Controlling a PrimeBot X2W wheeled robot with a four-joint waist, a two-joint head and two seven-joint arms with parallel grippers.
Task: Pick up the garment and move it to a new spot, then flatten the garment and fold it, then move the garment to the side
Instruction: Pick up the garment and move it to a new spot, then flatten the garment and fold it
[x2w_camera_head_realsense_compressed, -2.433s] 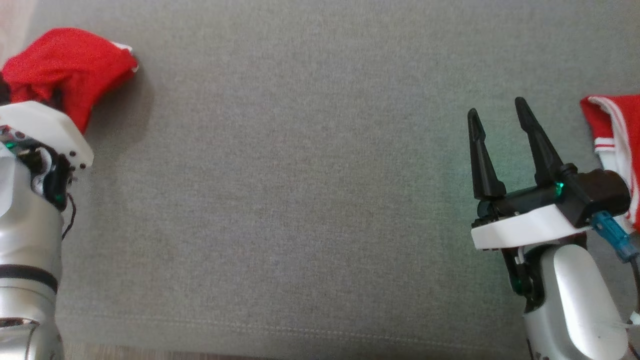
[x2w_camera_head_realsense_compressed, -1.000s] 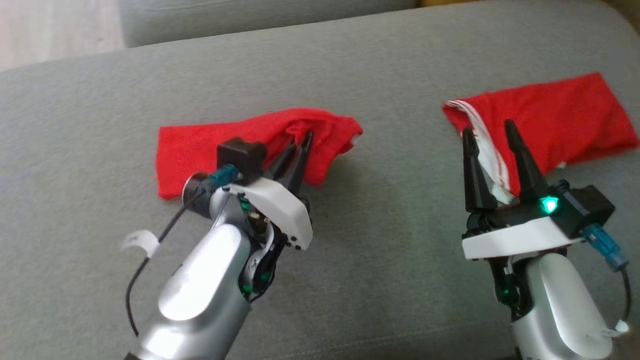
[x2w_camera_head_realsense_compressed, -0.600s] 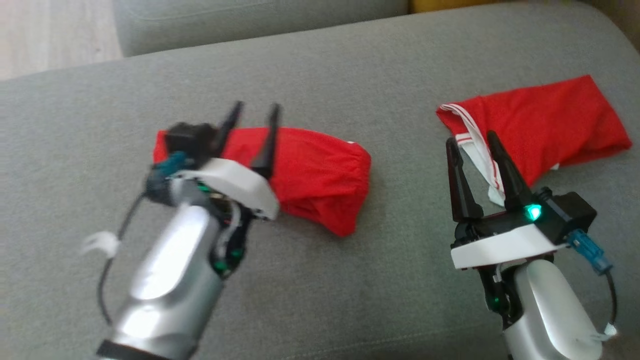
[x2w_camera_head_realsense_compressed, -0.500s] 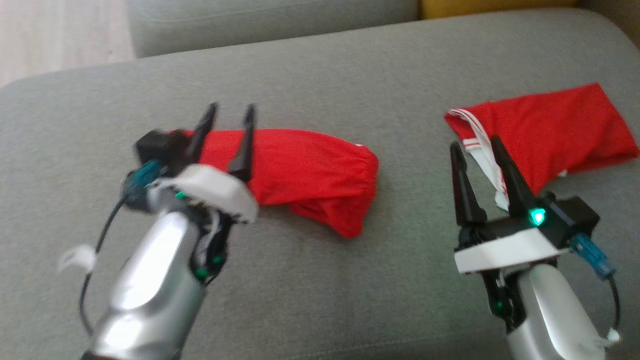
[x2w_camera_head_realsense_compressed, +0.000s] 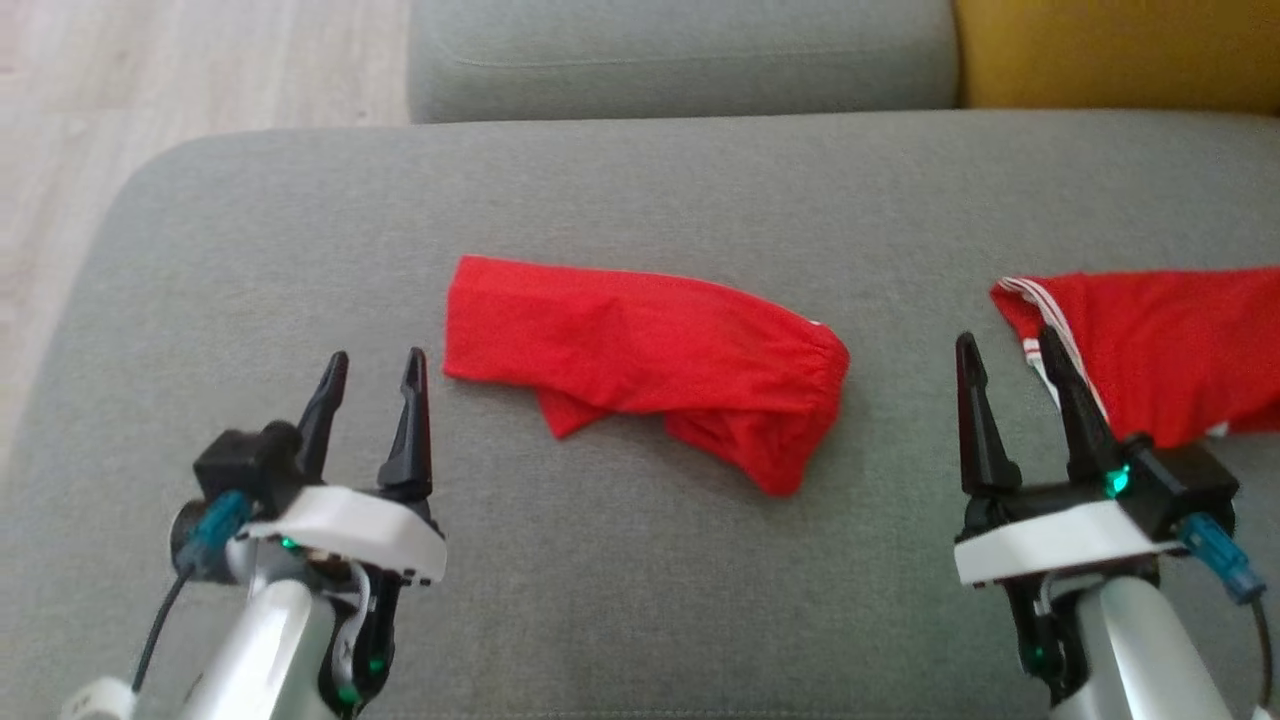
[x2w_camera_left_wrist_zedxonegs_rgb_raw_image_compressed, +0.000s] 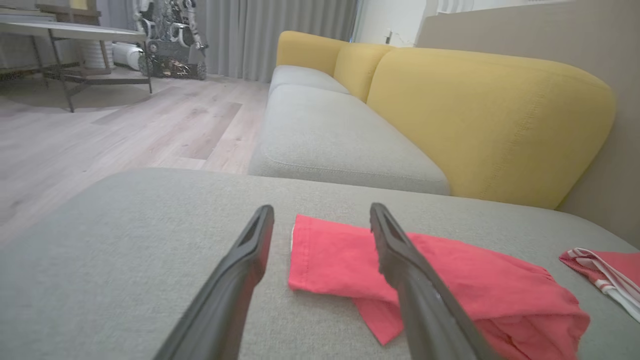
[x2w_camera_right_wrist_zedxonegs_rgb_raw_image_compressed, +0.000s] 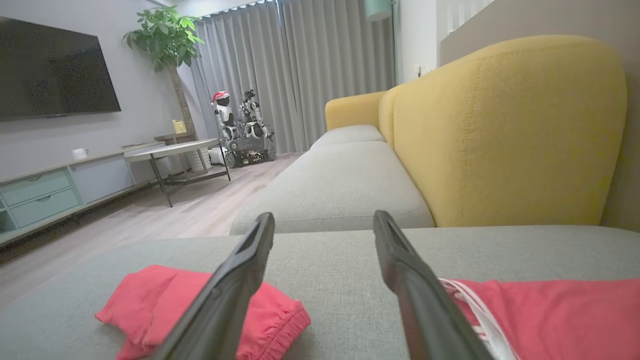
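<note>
A red garment (x2w_camera_head_realsense_compressed: 640, 350) lies rumpled and partly folded in the middle of the grey cushion (x2w_camera_head_realsense_compressed: 640, 190); the left wrist view shows this garment (x2w_camera_left_wrist_zedxonegs_rgb_raw_image_compressed: 450, 280) ahead, and in the right wrist view the garment (x2w_camera_right_wrist_zedxonegs_rgb_raw_image_compressed: 165, 300) sits at lower left. My left gripper (x2w_camera_head_realsense_compressed: 372, 362) is open, just left of and below the garment's left edge, holding nothing. Over at the right, my right gripper (x2w_camera_head_realsense_compressed: 1008, 345) is open beside a second red garment with white striped trim (x2w_camera_head_realsense_compressed: 1160, 340), its right finger overlapping the trim (x2w_camera_right_wrist_zedxonegs_rgb_raw_image_compressed: 480, 320).
A yellow backrest (x2w_camera_head_realsense_compressed: 1110, 50) and another grey seat cushion (x2w_camera_head_realsense_compressed: 680, 55) lie beyond the cushion. Wooden floor (x2w_camera_head_realsense_compressed: 150, 80) is off the left edge. Far across the room stand a table (x2w_camera_right_wrist_zedxonegs_rgb_raw_image_compressed: 170, 150) and another robot (x2w_camera_right_wrist_zedxonegs_rgb_raw_image_compressed: 240, 130).
The left gripper let go of the red garment, which now lies on the cushion, and drew back to the lower left. The camera has also shifted. The right gripper stayed open.
</note>
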